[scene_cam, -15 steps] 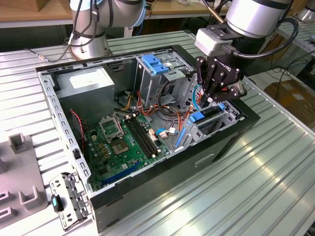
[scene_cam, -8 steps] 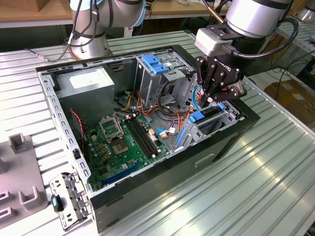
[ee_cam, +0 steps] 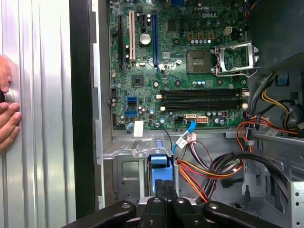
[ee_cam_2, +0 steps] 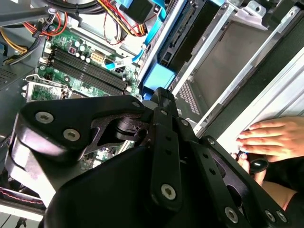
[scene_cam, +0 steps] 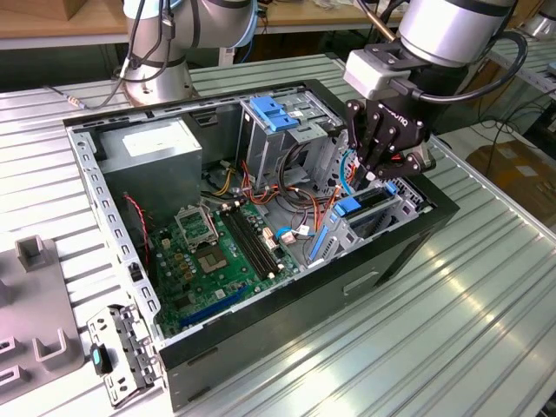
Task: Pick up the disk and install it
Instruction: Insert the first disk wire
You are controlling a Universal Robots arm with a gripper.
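Blue-edged disk (scene_cam: pixel 348 207) in drive cage (scene_cam: pixel 340 241) | claw (scene_cam: pixel 367 173) closed together at its bracket | risk: a skewed push jams the disk.

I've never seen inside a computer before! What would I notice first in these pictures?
The open computer case lies on a ribbed metal table with its green motherboard bared. At the exterior view's right, the robot's black gripper reaches down into the case, just over the disk with its blue bracket. In both wrist views a person's hand rests on the table beside the case.
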